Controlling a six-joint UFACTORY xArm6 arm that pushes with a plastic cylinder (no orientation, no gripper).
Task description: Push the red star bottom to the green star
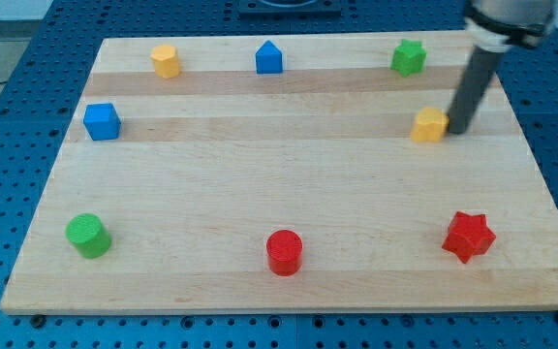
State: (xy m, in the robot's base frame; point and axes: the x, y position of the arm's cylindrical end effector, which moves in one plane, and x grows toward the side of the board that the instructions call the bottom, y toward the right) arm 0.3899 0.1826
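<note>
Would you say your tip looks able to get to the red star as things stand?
Probably yes. My tip sits just right of the yellow block, and the board between it and the red star holds no blocks.

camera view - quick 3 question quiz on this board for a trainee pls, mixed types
1. True or false: my tip is right beside the yellow block.
2. Which block lies nearest the view's bottom right corner? A) green cylinder B) red star C) blue cube
3. Fill in: the green star sits near the view's top ____ corner of the board.

Key: 1 true; 2 B; 3 right
</note>
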